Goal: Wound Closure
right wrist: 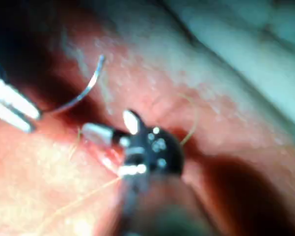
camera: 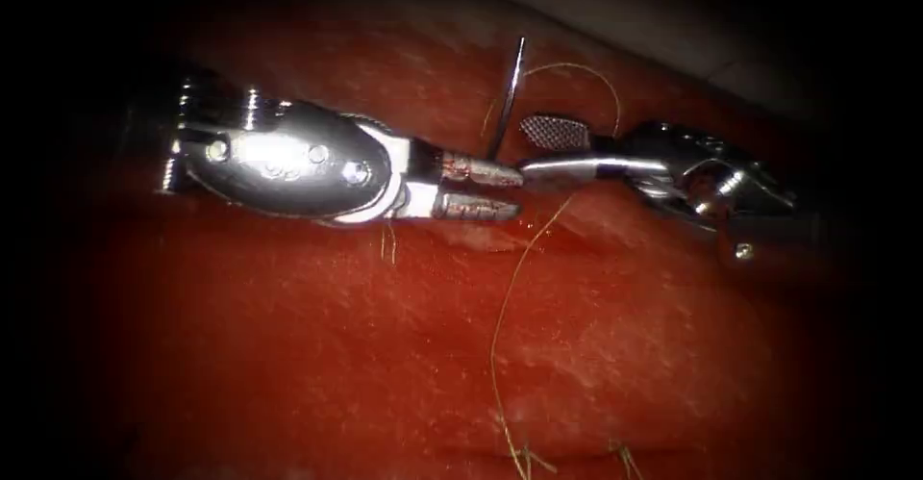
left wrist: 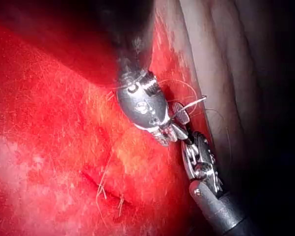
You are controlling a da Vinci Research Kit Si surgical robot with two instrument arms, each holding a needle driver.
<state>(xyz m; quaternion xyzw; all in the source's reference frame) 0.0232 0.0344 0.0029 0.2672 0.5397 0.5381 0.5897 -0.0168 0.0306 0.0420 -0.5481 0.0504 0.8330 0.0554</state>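
Surgical practice bench, tissue (camera: 596, 345), wristed tools

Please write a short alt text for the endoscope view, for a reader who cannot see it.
Two needle drivers meet tip to tip over the red tissue: the left tool holds the curved needle, which rises clear of the tissue, and the right tool has its jaws open beside it. Thread trails down to earlier stitches.

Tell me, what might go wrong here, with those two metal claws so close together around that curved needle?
Possibly three things. The left tool seems to hold the needle near one end, the rest standing free above the tissue; it could twist or slip. The right tool is open close beside it; the tips could knock together. Loose thread trails past both tools toward the cut ends and could snag.
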